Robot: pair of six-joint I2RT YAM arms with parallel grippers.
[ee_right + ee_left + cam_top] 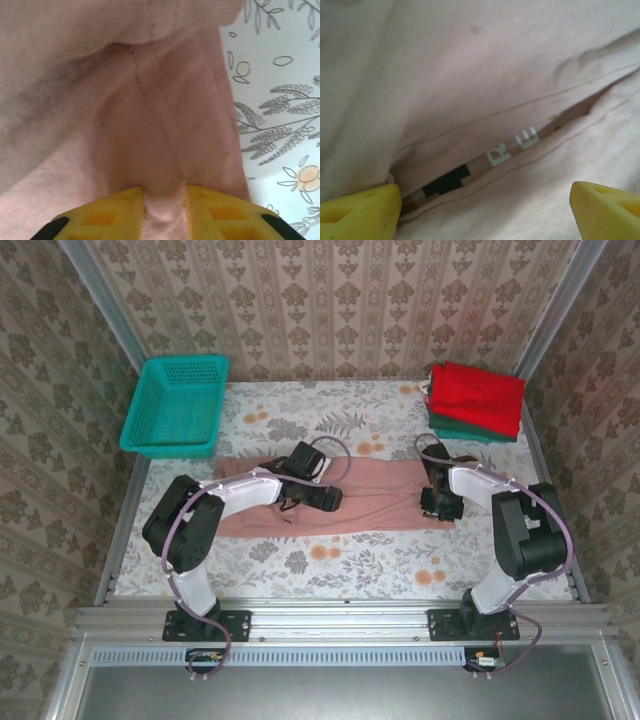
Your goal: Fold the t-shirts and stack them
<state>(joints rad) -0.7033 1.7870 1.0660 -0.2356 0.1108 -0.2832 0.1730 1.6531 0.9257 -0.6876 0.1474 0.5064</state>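
The dusty-pink t-shirt (375, 495) lies as a long folded strip across the middle of the table. My left gripper (318, 498) hovers low over its middle, open. In the left wrist view the left gripper (485, 210) has its yellow fingertips (362, 212) wide apart above the cloth. A slit between two layers shows the pixel print (495, 157). My right gripper (437, 502) is at the strip's right end. The right wrist view shows the right gripper (164, 210) shut on a pinched ridge of pink cloth (165, 150). A folded red t-shirt (478, 395) lies on a dark green one (470, 433) at the back right.
A teal mesh basket (175, 405) stands at the back left corner. The floral tablecloth (340, 560) shows bare in front of the pink shirt and just right of the right gripper (280, 100). Patterned walls close in the table on three sides.
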